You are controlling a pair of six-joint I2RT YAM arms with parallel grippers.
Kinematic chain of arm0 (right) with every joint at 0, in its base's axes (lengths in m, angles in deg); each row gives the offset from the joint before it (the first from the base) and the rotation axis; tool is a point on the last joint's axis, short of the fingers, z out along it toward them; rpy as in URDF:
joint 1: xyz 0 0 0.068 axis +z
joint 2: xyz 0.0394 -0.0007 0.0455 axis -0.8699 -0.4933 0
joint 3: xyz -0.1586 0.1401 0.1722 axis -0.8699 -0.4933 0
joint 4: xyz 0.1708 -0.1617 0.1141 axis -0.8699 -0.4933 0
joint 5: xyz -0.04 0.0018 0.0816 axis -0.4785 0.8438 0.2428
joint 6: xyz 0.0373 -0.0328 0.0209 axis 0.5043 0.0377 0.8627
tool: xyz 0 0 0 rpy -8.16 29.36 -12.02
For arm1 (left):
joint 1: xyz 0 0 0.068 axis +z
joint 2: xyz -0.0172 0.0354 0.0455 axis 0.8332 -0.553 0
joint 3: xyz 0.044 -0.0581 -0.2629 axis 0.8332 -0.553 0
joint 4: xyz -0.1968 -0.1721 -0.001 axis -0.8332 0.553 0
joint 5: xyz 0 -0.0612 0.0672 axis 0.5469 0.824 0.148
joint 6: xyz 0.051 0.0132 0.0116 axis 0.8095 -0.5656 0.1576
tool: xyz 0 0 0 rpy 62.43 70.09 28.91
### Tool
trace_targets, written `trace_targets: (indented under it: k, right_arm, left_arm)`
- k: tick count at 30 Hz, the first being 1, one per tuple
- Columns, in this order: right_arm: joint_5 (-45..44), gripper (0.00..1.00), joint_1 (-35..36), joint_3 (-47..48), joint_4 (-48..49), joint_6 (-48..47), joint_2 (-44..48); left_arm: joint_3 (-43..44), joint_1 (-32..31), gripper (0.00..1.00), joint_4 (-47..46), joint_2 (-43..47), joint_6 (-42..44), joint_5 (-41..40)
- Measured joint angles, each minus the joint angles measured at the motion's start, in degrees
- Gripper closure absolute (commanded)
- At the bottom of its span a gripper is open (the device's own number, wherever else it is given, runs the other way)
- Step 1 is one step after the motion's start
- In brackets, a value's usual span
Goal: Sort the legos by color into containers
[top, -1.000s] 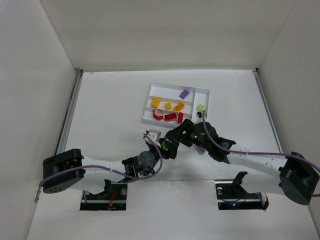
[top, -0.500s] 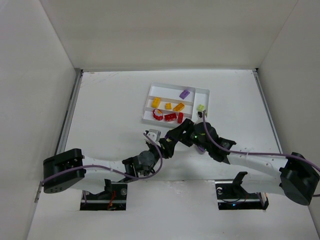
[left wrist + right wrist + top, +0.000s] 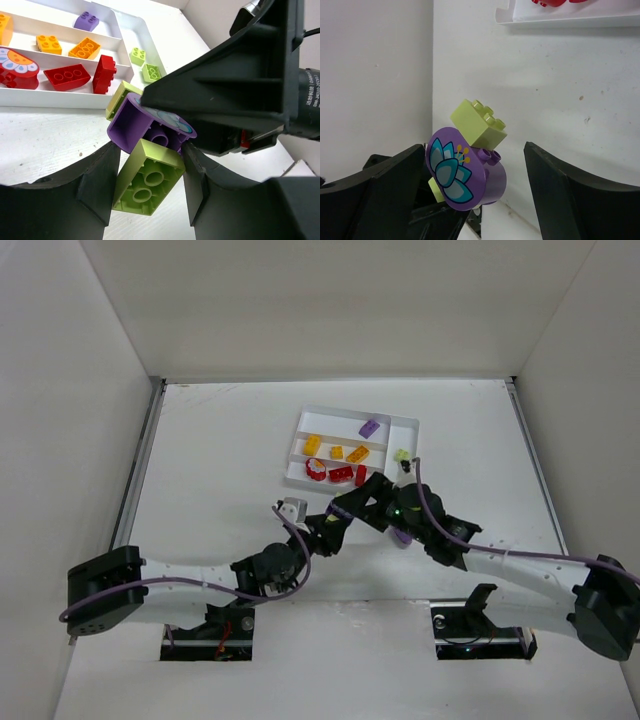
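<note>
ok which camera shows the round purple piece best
right wrist: the round purple piece faces it, flower print fully visible. left wrist shows its underside, stuck to a green brick. the top view hides it.

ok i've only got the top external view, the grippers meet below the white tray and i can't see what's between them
observer: the left gripper is shut on a lime green rectangular plastic brick, with a purple rounded plastic piece stuck to it.
operator: right one gripping too
observer: no, the right gripper is open, its fingers spread wide either side of the purple piece.
operator: anything else attached
observer: a second lime green brick sits on the purple piece's far side.
</note>
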Motion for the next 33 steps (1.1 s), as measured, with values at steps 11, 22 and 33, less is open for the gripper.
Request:
trace_targets:
  k: [11, 22, 33]
  right_arm:
    - [4.76, 0.09, -6.45, 0.0, 0.33, -3.23, 5.38]
    - [16.44, 0.17, -7.37, -0.46, 13.4, -3.54, 0.26]
    - [21.57, 0.24, -10.64, -4.26, 26.27, 0.9, -3.63]
  left_arm:
    - [-7.17, 3.32, 0.7, 2.75, 12.48, -3.56, 5.51]
    - [-12.61, 21.46, 0.7, 2.4, 22.82, -17.42, 28.22]
    - [-12.66, 32.37, 0.71, -5.99, 18.47, -27.52, 51.52]
